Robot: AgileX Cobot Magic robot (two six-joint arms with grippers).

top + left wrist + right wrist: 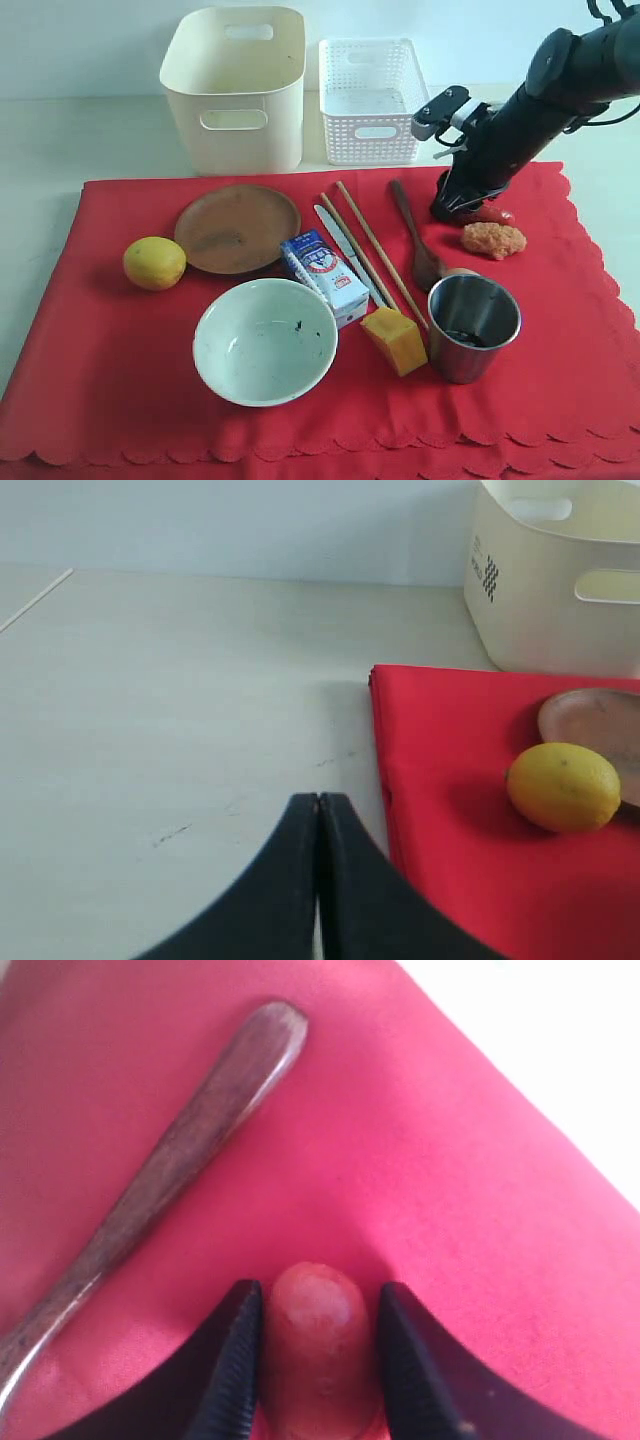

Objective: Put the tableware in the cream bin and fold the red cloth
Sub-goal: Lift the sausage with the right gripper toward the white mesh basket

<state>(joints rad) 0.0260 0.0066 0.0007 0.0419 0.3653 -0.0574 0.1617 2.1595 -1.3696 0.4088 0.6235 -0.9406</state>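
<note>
On the red cloth lie the brown plate, pale bowl, steel cup, knife, chopsticks and dark wooden spoon. The cream bin stands behind the cloth. My right gripper is down on the cloth right of the spoon handle. Its fingers press both sides of a small red sausage that rests on the cloth. My left gripper is shut and empty over bare table, left of the cloth's corner; the exterior view does not show it.
A white lattice basket stands right of the bin. A lemon, a milk carton, an orange block and an orange fried piece also lie on the cloth. The lemon is near the left gripper.
</note>
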